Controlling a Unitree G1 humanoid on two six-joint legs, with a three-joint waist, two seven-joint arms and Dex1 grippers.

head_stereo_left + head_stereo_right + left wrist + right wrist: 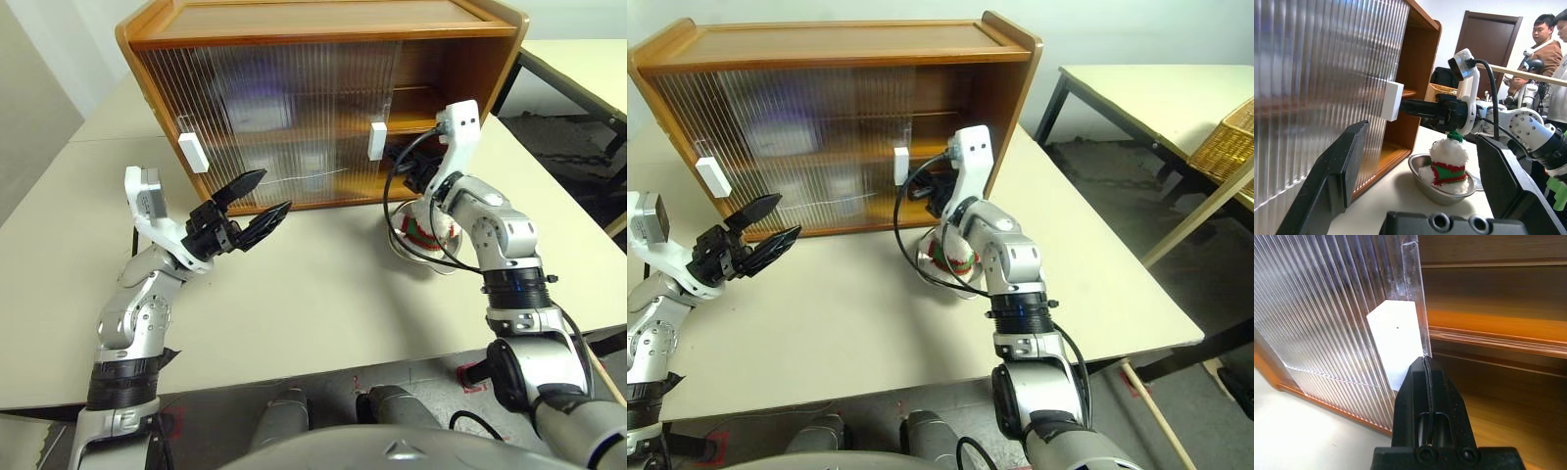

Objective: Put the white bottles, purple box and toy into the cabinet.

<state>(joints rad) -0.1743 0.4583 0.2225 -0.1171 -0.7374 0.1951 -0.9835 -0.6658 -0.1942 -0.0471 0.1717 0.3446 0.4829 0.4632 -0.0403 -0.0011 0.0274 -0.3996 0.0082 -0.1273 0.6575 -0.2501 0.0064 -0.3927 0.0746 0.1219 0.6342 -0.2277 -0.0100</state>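
The wooden cabinet (323, 22) stands at the back of the table, its ribbed doors slid left so the right end is uncovered. My right gripper (1425, 361) is shut, its tips against the right door's white handle (377, 140). The toy (1448, 164), fluffy white with red and green bands, sits in a steel bowl (1436, 195) on the table under my right arm. A purplish blur (250, 103) behind the doors on the upper shelf looks like the purple box. The white bottles are not clear through the ribbing. My left gripper (272, 193) hangs open and empty before the left door.
The left door's white handle (193, 152) is near my left gripper. A second table with a wicker basket (1225, 132) stands to the right, across a gap. Two people (1547, 44) stand beyond the cabinet's open end.
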